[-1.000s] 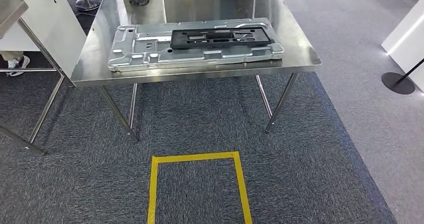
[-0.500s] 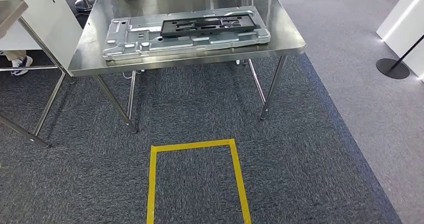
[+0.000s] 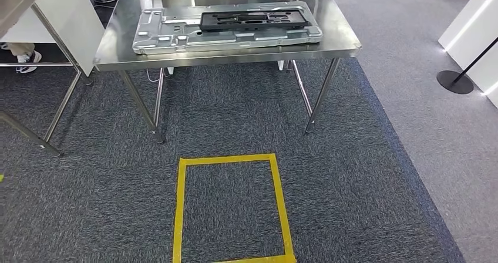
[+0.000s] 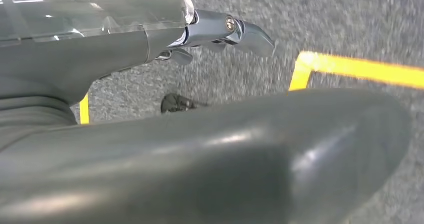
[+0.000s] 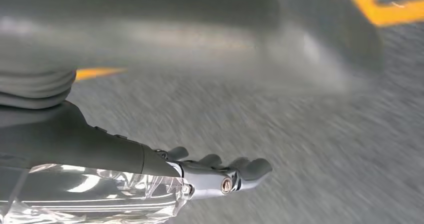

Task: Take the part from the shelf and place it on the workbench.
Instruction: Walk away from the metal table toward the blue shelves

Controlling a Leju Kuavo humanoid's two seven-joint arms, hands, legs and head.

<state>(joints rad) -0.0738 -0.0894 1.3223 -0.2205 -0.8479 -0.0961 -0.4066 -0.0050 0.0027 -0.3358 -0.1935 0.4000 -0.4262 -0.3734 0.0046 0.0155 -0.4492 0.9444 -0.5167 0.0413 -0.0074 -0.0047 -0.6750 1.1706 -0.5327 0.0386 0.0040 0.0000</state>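
Lying flat on the workbench, the black part runs lengthwise left to right atop a grey metal panel. Left hand and right hand apparently hold nothing, fingers loosely extended.

An industrial demonstration or test hall: a stainless-steel workbench carrying a stamped metal panel stands on grey carpet tile, where a yellow tape square marks a standing spot. A stanchion base and white partitions line the edge.
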